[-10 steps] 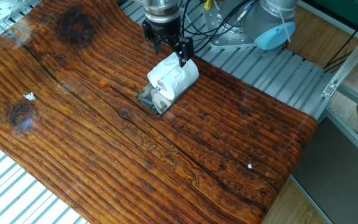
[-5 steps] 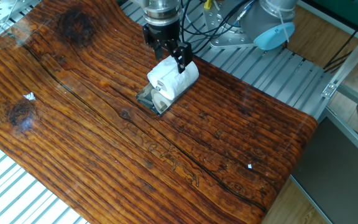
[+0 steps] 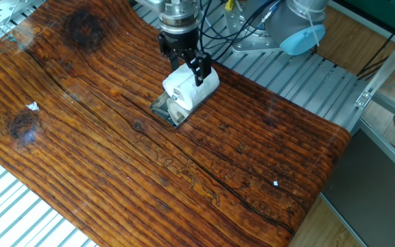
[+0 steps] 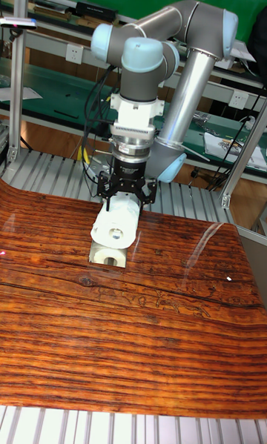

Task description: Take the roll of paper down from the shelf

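The white, crinkled, somewhat squashed roll of paper [image 3: 190,87] [image 4: 116,224] lies on its side on the small dark grey metal shelf [image 3: 166,110] [image 4: 108,255], which stands on the glossy brown wood-grain table [image 3: 218,178] [image 4: 148,325]. The black two-finger gripper [image 3: 187,63] [image 4: 124,198] reaches straight down over the roll's far end, its fingers [image 3: 201,68] [image 4: 146,196] spread apart on either side of that end, though whether they press the paper cannot be told. The roll's long axis runs from the gripper towards the near end of the shelf, where its flat end face with the small brownish core hole looks out at both cameras.
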Tool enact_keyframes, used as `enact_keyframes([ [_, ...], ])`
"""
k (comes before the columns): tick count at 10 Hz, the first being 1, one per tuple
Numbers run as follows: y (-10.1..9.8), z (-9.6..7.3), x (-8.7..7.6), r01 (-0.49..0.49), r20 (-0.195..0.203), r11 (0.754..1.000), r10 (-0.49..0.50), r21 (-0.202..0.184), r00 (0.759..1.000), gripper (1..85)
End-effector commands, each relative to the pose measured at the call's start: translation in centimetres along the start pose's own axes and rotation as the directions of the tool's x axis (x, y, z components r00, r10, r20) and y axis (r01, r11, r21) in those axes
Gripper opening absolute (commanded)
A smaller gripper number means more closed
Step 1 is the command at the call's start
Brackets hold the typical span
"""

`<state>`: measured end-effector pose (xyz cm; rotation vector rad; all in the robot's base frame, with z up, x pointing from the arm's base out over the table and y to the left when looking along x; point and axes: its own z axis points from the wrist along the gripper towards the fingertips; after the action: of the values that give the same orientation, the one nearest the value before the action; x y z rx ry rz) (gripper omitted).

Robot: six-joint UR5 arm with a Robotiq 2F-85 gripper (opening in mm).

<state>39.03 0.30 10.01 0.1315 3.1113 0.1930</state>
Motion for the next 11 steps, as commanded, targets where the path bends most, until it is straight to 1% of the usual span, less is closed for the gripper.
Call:
enact_keyframes([
  [1,-0.8,1.1,-0.2,-0.011,0.015,1.0,0.011,0.012,1.0,75.3],
  [4,-1.0,1.5,-0.2,-0.012,0.015,1.0,0.012,0.018,1.0,75.3],
  [8,0.4,2.2,0.0,-0.02,0.014,1.0,0.02,0.005,1.0,75.7],
  [11,0.3,2.3,-0.1,-0.006,0.014,1.0,0.006,0.004,1.0,74.0],
])
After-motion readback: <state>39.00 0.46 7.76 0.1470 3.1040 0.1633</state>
